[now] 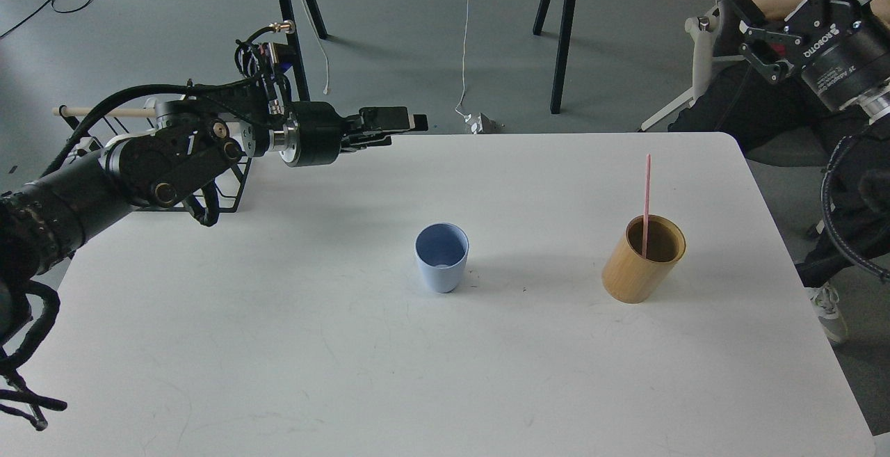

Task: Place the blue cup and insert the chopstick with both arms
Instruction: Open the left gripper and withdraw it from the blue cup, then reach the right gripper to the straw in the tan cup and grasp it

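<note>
The blue cup [441, 257] stands empty mid-table; the pink chopstick [646, 199] is in the wooden holder [643, 259]. Your left gripper [407, 123] looks open and holds nothing. Right gripper [761, 43]: can't tell. Next, I think, grab the chopstick.

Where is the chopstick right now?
In the head view, the chopstick stands inside the tan wooden holder on the table's right side, to the right of the blue cup.
</note>
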`<action>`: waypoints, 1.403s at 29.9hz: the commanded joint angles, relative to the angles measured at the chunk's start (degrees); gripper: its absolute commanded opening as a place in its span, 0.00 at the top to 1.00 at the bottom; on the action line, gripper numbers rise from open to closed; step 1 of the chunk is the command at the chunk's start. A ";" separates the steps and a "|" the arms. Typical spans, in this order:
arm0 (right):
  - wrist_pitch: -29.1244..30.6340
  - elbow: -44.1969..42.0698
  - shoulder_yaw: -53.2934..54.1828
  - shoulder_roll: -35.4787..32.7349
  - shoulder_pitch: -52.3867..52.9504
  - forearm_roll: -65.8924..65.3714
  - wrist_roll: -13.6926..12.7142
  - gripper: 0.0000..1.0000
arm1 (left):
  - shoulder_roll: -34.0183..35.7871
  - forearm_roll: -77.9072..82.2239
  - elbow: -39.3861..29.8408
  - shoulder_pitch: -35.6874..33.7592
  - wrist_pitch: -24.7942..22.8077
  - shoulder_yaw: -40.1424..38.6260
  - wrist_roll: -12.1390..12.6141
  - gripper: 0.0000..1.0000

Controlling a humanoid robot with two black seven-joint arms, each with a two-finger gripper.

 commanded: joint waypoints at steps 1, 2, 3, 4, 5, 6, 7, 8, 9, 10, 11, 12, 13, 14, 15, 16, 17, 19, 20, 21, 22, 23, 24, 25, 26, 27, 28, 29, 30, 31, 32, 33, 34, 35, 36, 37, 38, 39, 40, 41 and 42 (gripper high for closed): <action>-4.35 3.47 -0.17 -4.60 -0.10 -13.52 0.00 0.03 | 1.03 -7.74 -0.43 2.94 0.00 -6.74 -0.01 0.02; -4.87 4.17 -0.17 -5.48 -0.37 -16.16 0.00 0.03 | 1.03 -8.97 -0.69 3.82 0.00 -8.76 -0.01 0.02; -5.31 4.61 -0.34 -6.10 -0.63 -18.36 0.00 0.02 | 1.03 -10.03 -1.13 4.61 0.00 -10.43 -0.01 0.02; -5.93 4.79 -0.95 -6.80 -0.72 -21.17 0.00 0.03 | 1.03 -11.08 -1.74 5.40 0.00 -12.71 -0.01 0.02; -6.80 5.06 -1.91 -7.33 -0.81 -23.54 0.00 0.02 | 0.95 -12.31 -2.44 6.37 0.00 -15.00 -0.01 0.02; -7.94 5.15 -3.06 -7.60 -1.07 -25.57 0.00 0.02 | 0.86 -13.45 -2.88 7.25 0.00 -17.46 -0.01 0.02; -9.00 5.23 -4.20 -7.77 -1.16 -26.89 0.00 0.02 | 0.68 -14.42 -2.98 7.95 0.00 -19.39 -0.01 0.02; -10.40 5.50 -5.60 -8.12 -1.25 -27.78 0.00 0.02 | 0.51 -15.39 -3.24 8.48 0.00 -21.68 -0.01 0.02; -11.90 6.02 -7.27 -8.56 -1.33 -28.39 0.00 0.02 | 0.51 -16.27 -3.33 8.84 0.00 -23.70 -0.01 0.02; -13.30 6.55 -8.85 -8.91 -1.42 -28.92 0.00 0.02 | 0.42 -17.06 -3.33 8.93 0.00 -25.29 -0.01 0.02; -14.97 7.25 -10.78 -9.18 -1.42 -29.71 0.00 0.02 | 0.33 -17.94 -3.33 9.02 0.00 -26.61 -0.01 0.02; -16.47 7.78 -12.28 -9.35 -1.42 -30.68 0.00 0.02 | 0.50 -18.73 -3.33 9.19 0.00 -27.23 -0.01 0.02; -18.13 8.13 -13.86 -9.62 -1.42 -32.08 0.00 0.03 | 0.85 -19.61 -3.33 9.54 0.00 -27.50 -0.01 0.02; -19.80 8.40 -15.27 -9.62 -1.42 -33.75 0.00 0.02 | 0.94 -20.31 -3.33 9.80 0.00 -27.50 -0.01 0.02; -21.04 8.40 -16.68 -9.62 -1.42 -35.33 0.00 0.03 | 1.12 -20.58 -3.33 9.98 0.00 -27.50 -0.01 0.02; -22.10 8.40 -17.73 -9.53 -1.42 -36.65 0.00 0.03 | 1.21 -20.58 -3.33 9.98 0.00 -27.50 -0.01 0.02; -23.15 8.40 -19.05 -9.44 -1.42 -37.79 0.00 0.03 | 1.30 -20.67 -3.33 10.16 0.00 -27.41 -0.01 0.02; -24.65 8.22 -21.86 -8.92 -1.51 -38.51 0.00 0.02 | 1.47 -20.67 -3.33 10.59 0.00 -27.41 -0.01 0.02; -25.44 8.14 -23.35 -8.66 -1.60 -38.51 0.00 0.03 | 1.65 -20.67 -3.33 11.03 0.00 -27.41 -0.01 0.02; -26.14 8.13 -24.59 -8.57 -1.69 -38.51 0.00 0.03 | 1.74 -20.67 -3.33 11.30 0.00 -27.41 -0.01 0.02; -27.02 8.13 -26.08 -8.39 -1.77 -38.60 0.00 0.03 | 1.82 -20.58 -3.33 11.56 0.00 -27.50 -0.01 0.02; -27.98 8.13 -27.40 -8.39 -1.95 -38.60 0.00 0.03 | 1.74 -20.67 -3.33 11.74 0.00 -27.41 -0.01 0.02; -28.95 8.05 -28.72 -8.13 -2.12 -38.68 0.00 0.03 | 1.74 -20.67 -3.33 11.83 0.00 -27.50 -0.01 0.02; -30.01 7.96 -29.95 -7.69 -2.30 -38.68 0.00 0.03 | 1.74 -20.67 -3.33 11.92 0.00 -27.50 -0.01 0.02; -30.71 7.78 -30.74 -7.08 -2.30 -39.03 0.00 0.03 | 1.65 -20.67 -3.33 12.00 0.00 -27.50 -0.01 0.02; -31.33 7.61 -31.62 -6.11 -2.30 -39.47 0.00 0.03 | 1.65 -20.67 -3.33 12.09 0.00 -27.50 -0.01 0.02; -31.68 7.26 -32.24 -5.23 -2.30 -39.82 0.00 0.03 | 1.65 -20.67 -3.33 12.18 0.00 -27.50 -0.01 0.02; -31.95 6.73 -32.51 -4.44 -2.22 -40.09 0.00 0.03 | 1.65 -20.67 -3.33 12.18 0.00 -27.50 -0.01 0.02; -31.95 6.21 -32.68 -3.74 -2.21 -40.35 0.00 0.03 | 1.65 -20.67 -3.33 12.27 0.00 -27.50 -0.01 0.02; -31.95 5.59 -32.69 -2.95 -2.30 -40.61 0.00 0.03 | 1.65 -20.67 -3.33 12.27 0.00 -27.50 -0.01 0.02; -31.95 4.98 -32.77 -2.16 -2.30 -40.88 0.00 0.03 | 1.65 -20.67 -3.33 12.27 0.00 -27.50 -0.01 0.02; -31.95 4.54 -32.77 -1.37 -2.30 -40.97 0.00 0.03 | 1.74 -20.67 -3.33 12.36 0.00 -27.50 -0.01 0.02; -31.95 3.92 -32.77 -0.66 -2.30 -40.97 0.00 0.03 | 1.74 -20.67 -3.33 12.53 0.00 -27.50 -0.01 0.02; -32.04 3.22 -32.77 0.04 -2.30 -41.06 0.00 0.03 | 1.74 -20.67 -3.33 12.97 0.00 -27.50 -0.01 0.02; -32.04 2.60 -32.77 0.66 -2.30 -41.06 0.00 0.03 | 1.82 -20.67 -3.33 13.06 0.00 -27.50 -0.01 0.02; -31.95 2.08 -32.77 1.27 -2.30 -41.06 0.00 0.04 | 1.82 -20.67 -3.24 13.15 0.00 -27.50 -0.01 0.02; -32.04 1.64 -32.77 1.80 -2.30 -41.14 0.00 0.04 | 1.91 -20.67 -3.24 13.15 0.00 -27.50 -0.01 0.02; -32.04 1.20 -32.86 2.33 -2.30 -41.14 0.00 0.06 | 2.00 -20.67 -3.24 13.23 0.00 -27.50 -0.01 0.02; -31.95 0.76 -33.21 3.03 -2.22 -41.14 0.00 0.08 | 2.00 -20.67 -3.15 13.32 0.00 -27.50 -0.01 0.02; -32.04 0.23 -33.65 3.82 -1.95 -41.49 0.00 0.09 | 2.00 -20.76 -3.15 13.58 0.00 -27.50 -0.01 0.02; -32.04 -0.30 -33.91 4.52 -1.78 -41.84 0.00 0.09 | 2.00 -20.76 -3.07 13.59 0.00 -27.50 -0.01 0.02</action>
